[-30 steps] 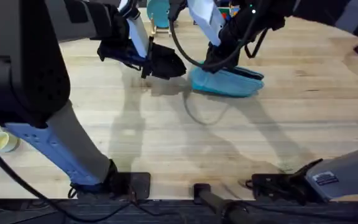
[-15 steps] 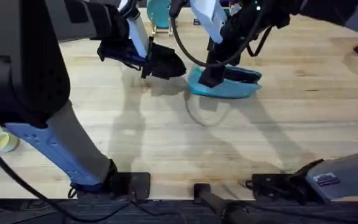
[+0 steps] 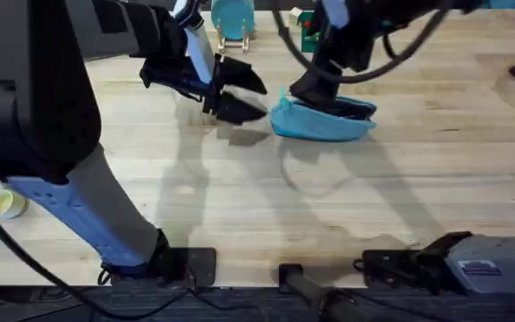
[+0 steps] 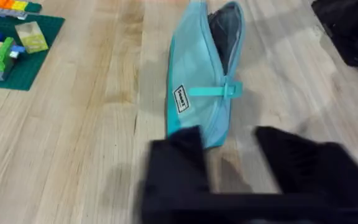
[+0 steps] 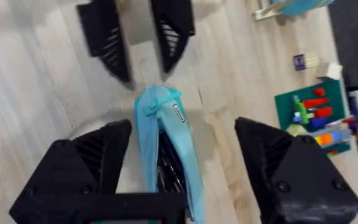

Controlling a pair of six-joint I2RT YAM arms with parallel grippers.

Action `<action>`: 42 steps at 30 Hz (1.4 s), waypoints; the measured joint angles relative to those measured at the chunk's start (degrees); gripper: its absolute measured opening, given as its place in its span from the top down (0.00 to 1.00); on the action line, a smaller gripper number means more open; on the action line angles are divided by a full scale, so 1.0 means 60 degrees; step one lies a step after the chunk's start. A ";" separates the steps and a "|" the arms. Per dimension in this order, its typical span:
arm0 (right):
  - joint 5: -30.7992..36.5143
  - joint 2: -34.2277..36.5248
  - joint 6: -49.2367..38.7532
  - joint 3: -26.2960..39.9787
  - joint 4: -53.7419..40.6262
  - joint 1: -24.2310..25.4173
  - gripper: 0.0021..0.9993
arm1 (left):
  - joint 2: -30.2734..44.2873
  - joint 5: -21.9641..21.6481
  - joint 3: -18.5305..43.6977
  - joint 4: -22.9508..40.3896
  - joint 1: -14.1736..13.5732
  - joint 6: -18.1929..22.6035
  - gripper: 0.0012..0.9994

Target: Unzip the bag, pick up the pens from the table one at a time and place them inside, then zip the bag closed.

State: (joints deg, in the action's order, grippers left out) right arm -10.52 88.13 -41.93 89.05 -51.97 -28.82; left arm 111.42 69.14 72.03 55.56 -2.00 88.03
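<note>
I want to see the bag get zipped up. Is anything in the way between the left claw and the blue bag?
Nothing visible is. The left claw is open, right at the near end of the bag, with bare table around. The bag's top gapes open.

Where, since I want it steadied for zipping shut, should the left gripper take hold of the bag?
Pinch the bag at its narrow closed end, coming in low along the table from that end. The pouch tapers to a flat seam there and lies in line with the open left gripper. The gaping mouth starts beyond the pull tab, so this grip probably leaves the zipper's path free.
</note>
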 joint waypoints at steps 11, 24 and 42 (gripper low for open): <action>0.0147 -0.0880 0.0675 0.0020 -0.0393 0.0000 0.00 | 0.0000 -0.0007 0.0000 0.0020 0.0000 -0.0029 0.01; 0.1127 -0.0945 0.2469 0.0020 -0.0604 0.0000 0.00 | 0.0000 -0.0011 0.0000 0.0028 0.0000 -0.0029 0.01; 0.1191 -0.0942 0.4722 0.0020 -0.1125 0.0000 0.00 | 0.0000 -0.0025 0.0000 0.0271 0.0063 -0.0027 0.01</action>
State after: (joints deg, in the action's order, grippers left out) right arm -3.38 82.48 -13.60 89.17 -58.72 -28.82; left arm 111.42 68.99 72.03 57.19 -1.62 87.87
